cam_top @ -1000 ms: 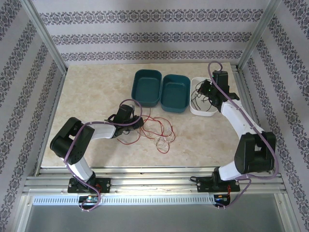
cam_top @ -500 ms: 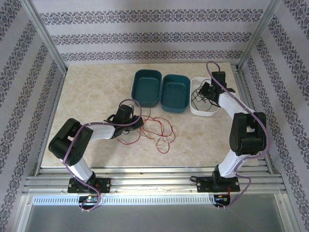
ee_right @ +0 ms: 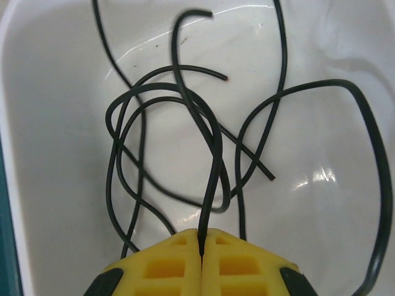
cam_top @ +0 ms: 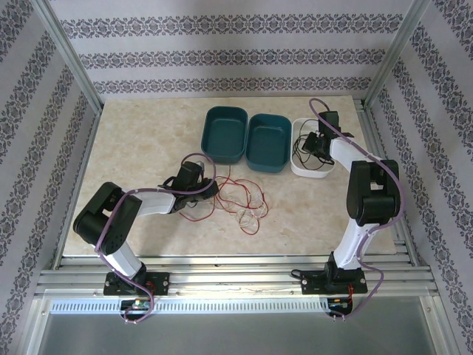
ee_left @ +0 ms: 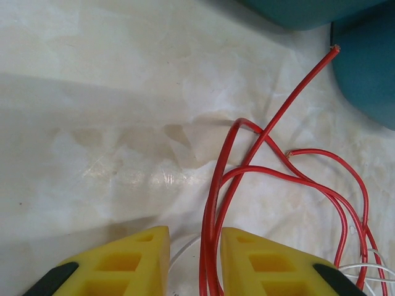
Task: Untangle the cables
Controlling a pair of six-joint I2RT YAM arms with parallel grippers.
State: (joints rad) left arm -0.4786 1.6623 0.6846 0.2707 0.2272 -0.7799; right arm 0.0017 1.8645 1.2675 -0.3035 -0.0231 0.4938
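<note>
From overhead, my left gripper (cam_top: 209, 187) sits low on the marble table (cam_top: 133, 133). The red cables (cam_top: 238, 194) spread just ahead of its tips, with a cream cable (cam_top: 247, 216) beyond them. My right gripper (cam_top: 307, 144) hangs inside the white bin (cam_top: 314, 171), with two teal bins (cam_top: 225, 133) off to its left. On the left wrist camera, the yellow fingers (ee_left: 133, 259) stand apart; red strands run up between them, apparently unpinched. On the right wrist camera, the fingers (ee_right: 247, 262) are pressed together, clamped on one strand of the black cables (ee_right: 179, 111), whose loops lie on the bin floor directly ahead.
</note>
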